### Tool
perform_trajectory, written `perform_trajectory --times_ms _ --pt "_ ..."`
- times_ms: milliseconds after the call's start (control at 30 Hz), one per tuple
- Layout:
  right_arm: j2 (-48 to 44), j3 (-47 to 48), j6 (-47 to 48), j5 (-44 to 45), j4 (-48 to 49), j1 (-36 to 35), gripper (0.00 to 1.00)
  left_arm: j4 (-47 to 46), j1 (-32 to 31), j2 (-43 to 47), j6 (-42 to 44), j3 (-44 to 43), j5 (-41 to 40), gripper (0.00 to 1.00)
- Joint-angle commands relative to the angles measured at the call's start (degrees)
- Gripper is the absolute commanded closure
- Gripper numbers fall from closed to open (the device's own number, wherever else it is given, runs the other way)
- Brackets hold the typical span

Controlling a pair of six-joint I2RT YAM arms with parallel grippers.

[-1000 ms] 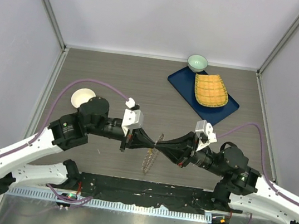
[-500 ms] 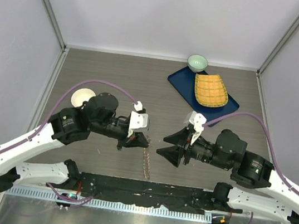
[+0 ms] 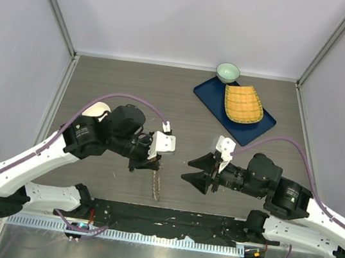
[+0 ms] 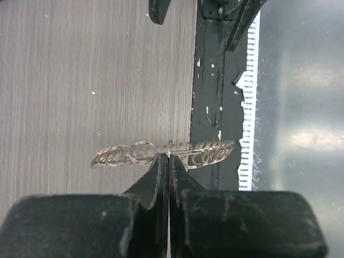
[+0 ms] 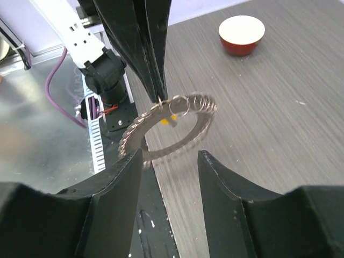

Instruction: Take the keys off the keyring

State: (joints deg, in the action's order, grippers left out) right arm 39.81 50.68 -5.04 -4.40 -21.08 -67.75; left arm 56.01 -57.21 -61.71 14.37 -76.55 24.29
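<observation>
A: Left side?
B: Left gripper (image 4: 168,159), fingers pressed together, pinches the keyring (image 3: 156,184) by its rim. The ring, made of coiled wire, hangs over the table (image 3: 120,89) near its front edge.
A: Right side?
B: Right gripper (image 3: 193,170), jaws spread, faces the ring without touching it.

Left end effector (image 5: 159,94) pinches the coiled-wire keyring (image 5: 130,140)

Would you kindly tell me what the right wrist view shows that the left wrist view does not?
Only the right wrist view shows the red bowl and the keyring as a full circle of coiled wire. Only the left wrist view shows the ring edge-on, as a thin line. Both show the left gripper shut on the keyring above the wooden table.
</observation>
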Motion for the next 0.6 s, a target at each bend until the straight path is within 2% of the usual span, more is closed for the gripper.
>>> perform_trajectory --times_ms 0,200,267,367,433,567 --pt "2.63 1.09 4.85 0.53 5.17 0.42 0.48 5.77 0.26 -1.21 1.62 -3.78 -0.56 1.0" --pt "4.92 0.21 7.85 -3.23 5.17 7.25 0.48 9.29 0.17 -1.74 1.54 -3.52 -5.47 1.0" --pt "6.68 0.04 8.02 -8.06 5.26 10.16 0.47 10.7 0.34 -2.44 1.45 -3.17 -8.29 1.0" --pt "8.96 -1.36 7.94 -13.33 7.36 16.4 0.48 11.75 1.05 -3.93 1.01 -3.25 -7.69 1.0" --pt "9.06 -3.99 7.07 -20.33 11.48 20.1 0.5 12.54 1.22 -4.82 0.84 -3.43 -7.16 1.0" --pt "6.78 -12.41 3.13 -26.88 25.17 21.78 0.51 13.78 1.22 -7.1 0.84 -4.57 -6.81 1.0"
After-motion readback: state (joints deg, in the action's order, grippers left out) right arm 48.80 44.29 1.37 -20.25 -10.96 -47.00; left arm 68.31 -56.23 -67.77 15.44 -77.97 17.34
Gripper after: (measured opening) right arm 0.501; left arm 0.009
